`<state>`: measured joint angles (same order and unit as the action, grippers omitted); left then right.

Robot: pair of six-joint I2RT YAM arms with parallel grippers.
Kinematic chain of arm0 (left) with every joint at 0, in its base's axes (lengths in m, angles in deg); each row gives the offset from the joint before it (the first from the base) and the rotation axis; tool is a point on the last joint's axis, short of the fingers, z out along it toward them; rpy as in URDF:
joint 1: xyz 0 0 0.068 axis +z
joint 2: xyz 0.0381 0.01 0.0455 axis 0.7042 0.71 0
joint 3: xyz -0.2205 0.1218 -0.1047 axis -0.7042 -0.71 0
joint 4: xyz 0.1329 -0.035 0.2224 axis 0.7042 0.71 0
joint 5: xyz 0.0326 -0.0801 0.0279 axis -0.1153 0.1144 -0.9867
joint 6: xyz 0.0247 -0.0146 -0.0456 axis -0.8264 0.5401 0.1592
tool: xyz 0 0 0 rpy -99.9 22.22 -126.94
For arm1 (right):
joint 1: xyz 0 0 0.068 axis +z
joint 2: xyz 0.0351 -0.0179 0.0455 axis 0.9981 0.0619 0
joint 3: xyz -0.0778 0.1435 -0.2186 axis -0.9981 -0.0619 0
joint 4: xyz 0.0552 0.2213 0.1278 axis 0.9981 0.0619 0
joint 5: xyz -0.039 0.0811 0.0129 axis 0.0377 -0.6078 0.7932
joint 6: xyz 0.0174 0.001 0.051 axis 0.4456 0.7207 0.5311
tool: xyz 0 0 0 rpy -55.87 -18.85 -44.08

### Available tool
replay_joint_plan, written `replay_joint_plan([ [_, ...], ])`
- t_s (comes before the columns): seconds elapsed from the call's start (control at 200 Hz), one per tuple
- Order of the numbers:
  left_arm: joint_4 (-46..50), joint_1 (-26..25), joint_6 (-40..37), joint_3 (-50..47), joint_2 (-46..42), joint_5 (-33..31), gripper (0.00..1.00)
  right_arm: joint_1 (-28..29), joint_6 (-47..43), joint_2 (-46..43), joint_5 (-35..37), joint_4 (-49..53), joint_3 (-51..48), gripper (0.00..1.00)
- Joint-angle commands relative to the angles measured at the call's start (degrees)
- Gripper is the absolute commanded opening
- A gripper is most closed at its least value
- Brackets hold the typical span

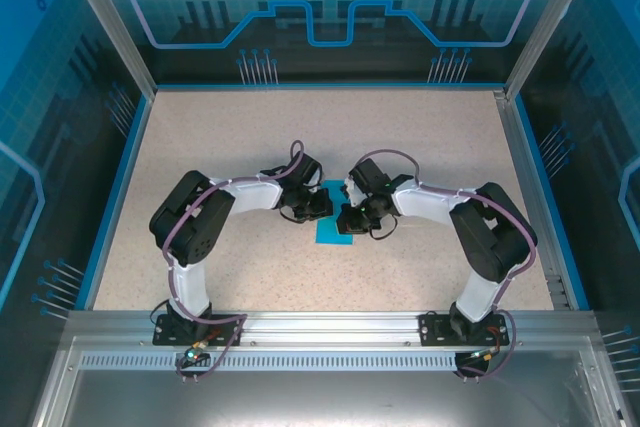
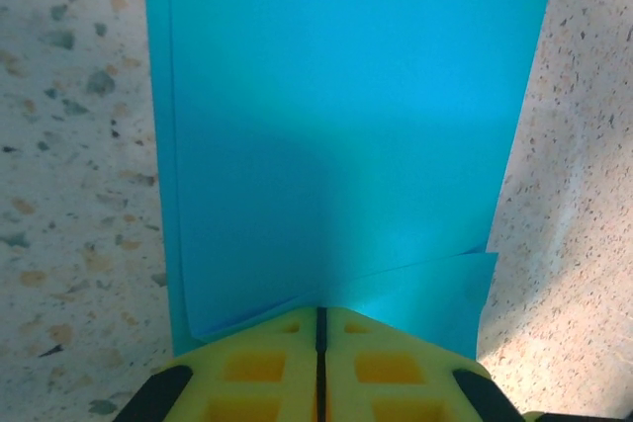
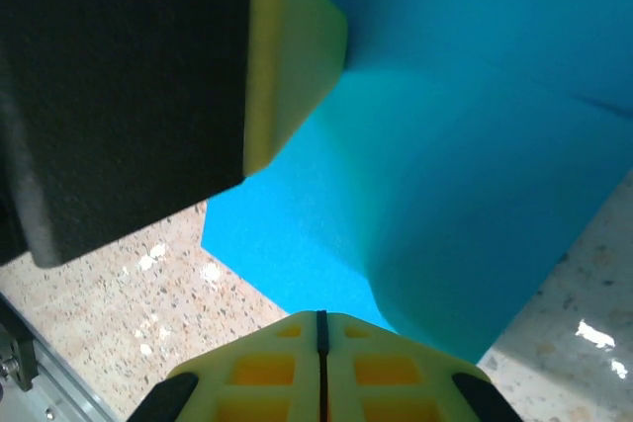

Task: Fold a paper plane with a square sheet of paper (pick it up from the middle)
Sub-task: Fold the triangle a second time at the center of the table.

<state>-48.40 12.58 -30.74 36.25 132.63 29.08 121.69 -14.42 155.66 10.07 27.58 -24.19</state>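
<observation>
Paper [image 1: 330, 231]: partly folded, lying at the middle of the table [image 1: 240, 267], between both grippers. Left gripper [image 2: 318, 328] and right gripper [image 3: 320, 328]: jaws together, tips set at its edges; a grip cannot be confirmed. Step judged: an early fold being creased; next, layers are to be kept aligned.

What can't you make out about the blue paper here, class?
Top view: outline and folds of the paper, covered by the left gripper and right gripper.
Left wrist view: paper's far edge, cut off by the frame top.
Wrist views: whether the shut grippers pinch or press the paper; their fingertips hide the contact.
</observation>
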Motion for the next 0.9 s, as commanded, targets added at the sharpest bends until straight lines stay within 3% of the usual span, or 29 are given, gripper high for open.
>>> replay_joint_plan([
  [0.0, 0.5, 0.2, 0.8, -1.9, 2.0, 0.0, 0.09, 0.6, 1.2, 1.9, 3.5, -0.3, 1.2, 0.07],
  [0.25, 0.7, 0.2, 1.1, -2.0, 2.1, -0.1, 0.09, 0.6, 0.6, 4.7, 3.9, 1.2, 2.8, 0.07],
  [0.565, 2.0, 0.2, 2.8, -1.7, 3.0, -1.2, 0.09, 0.6, -4.7, 1.3, 3.1, 9.8, -1.0, 0.07],
  [0.895, 2.1, 0.2, 3.2, -1.5, 3.6, -1.2, 0.09, 0.4, -6.3, -1.9, 2.8, 11.9, -3.9, 0.06],
])
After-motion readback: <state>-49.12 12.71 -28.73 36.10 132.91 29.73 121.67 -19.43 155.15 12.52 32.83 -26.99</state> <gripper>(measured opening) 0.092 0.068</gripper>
